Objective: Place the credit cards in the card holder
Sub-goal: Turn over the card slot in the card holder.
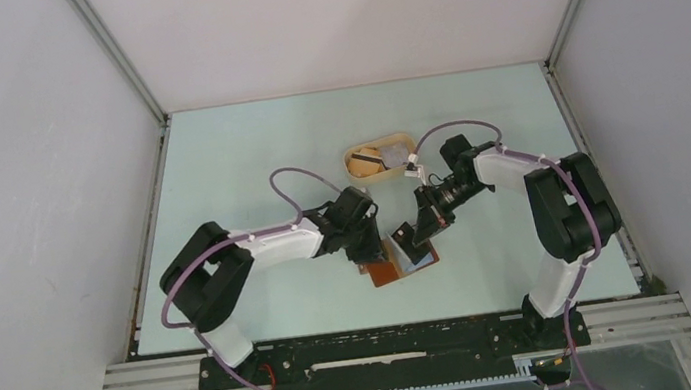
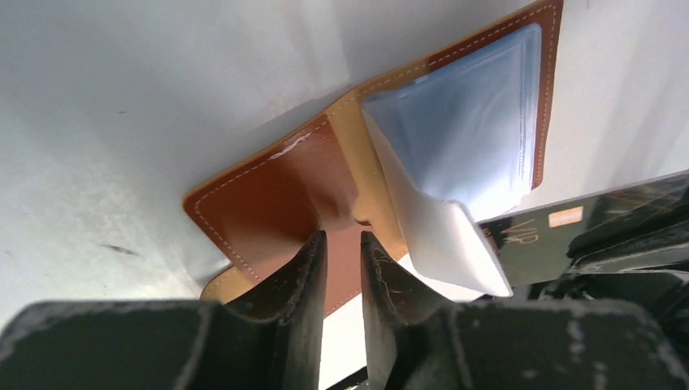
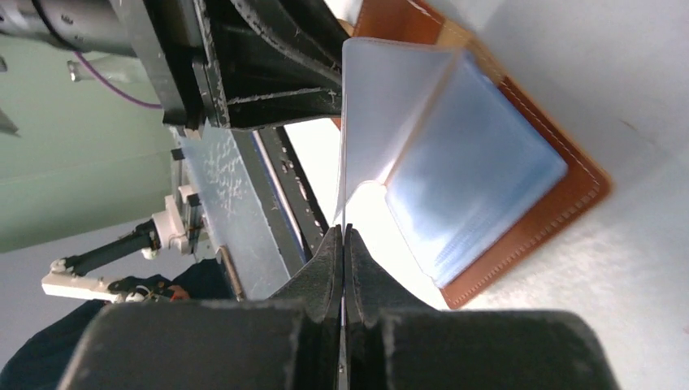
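Note:
The card holder [image 1: 385, 273] lies open on the table, brown leather with clear plastic sleeves [image 2: 479, 122] on its right half. My left gripper [image 2: 343, 240] stands over its left flap [image 2: 260, 195], jaws a narrow gap apart, tips on the leather near the fold. My right gripper [image 3: 344, 236] is shut on a dark credit card [image 2: 536, 240] marked VIP. That card's front end lies under a lifted sleeve [image 3: 390, 106]. In the top view the left gripper [image 1: 369, 249] and the right gripper [image 1: 412, 239] meet over the holder. More credit cards [image 1: 395, 153] lie in the tray.
A tan oval tray [image 1: 383, 179] sits just beyond the two grippers, toward the back of the table. White walls close the table in on the left, right and back. The arm bases stand on a black rail [image 1: 392, 348] at the near edge.

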